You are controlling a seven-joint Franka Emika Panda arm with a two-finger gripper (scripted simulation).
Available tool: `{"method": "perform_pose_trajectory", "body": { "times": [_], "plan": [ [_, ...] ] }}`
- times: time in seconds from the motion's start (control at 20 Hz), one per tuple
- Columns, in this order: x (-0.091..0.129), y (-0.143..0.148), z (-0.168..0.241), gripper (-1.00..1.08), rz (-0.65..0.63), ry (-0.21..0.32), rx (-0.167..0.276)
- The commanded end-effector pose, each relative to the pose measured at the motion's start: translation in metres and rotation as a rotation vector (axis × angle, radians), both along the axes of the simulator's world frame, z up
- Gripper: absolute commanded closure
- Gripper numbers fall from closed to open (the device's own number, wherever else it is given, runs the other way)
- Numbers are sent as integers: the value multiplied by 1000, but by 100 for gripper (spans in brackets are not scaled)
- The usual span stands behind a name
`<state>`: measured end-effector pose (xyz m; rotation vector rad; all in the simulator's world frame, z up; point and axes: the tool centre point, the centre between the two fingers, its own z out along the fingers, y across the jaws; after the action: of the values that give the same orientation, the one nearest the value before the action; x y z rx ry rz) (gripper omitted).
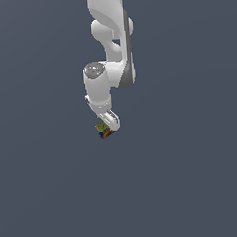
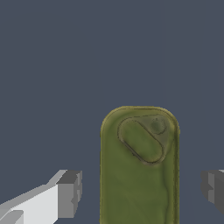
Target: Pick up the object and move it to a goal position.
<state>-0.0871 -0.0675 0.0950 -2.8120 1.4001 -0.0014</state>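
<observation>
The object [image 1: 103, 130] is a tiny blocky item with an olive-green top and orange-red and dark blue patches. In the exterior view it sits right under the tip of the white arm. In the wrist view it is a tall olive-green shape [image 2: 139, 148] with an oval ridge on top. My gripper [image 1: 108, 125] is open and straddles it [image 2: 141, 190]. One grey fingertip [image 2: 70, 192] and the other [image 2: 213, 188] stand on either side of the object, each with a clear gap. I cannot tell whether the object rests on the ground.
The white arm [image 1: 110, 46] reaches down from the top of the exterior view. The ground [image 1: 195, 185] is a plain dark grey-blue with nothing else on it in view.
</observation>
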Motion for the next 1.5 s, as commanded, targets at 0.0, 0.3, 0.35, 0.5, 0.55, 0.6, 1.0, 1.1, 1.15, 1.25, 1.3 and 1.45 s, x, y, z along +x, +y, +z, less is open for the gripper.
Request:
{"method": "perform_pose_trajectory", "body": {
  "times": [0.0,0.3,0.35,0.5,0.55,0.6,1.0,1.1,1.15,1.25,1.3,1.45],
  "plan": [
    [-1,0,-12,-92,-2,1,0],
    [-1,0,-33,-92,-4,1,0],
    [-1,0,-35,-92,-4,1,0],
    [-1,0,-36,108,-4,1,0],
    [-1,0,-36,108,-4,1,0],
    [-1,0,-36,108,-4,1,0],
    [0,1,-35,108,-3,0,1],
    [0,1,-34,108,-3,0,1],
    [1,2,-33,108,-3,0,1],
    [2,5,-28,108,-3,0,1],
    [3,8,-25,108,-3,0,1],
    [8,16,-13,108,-3,0,0]
  ]
}}
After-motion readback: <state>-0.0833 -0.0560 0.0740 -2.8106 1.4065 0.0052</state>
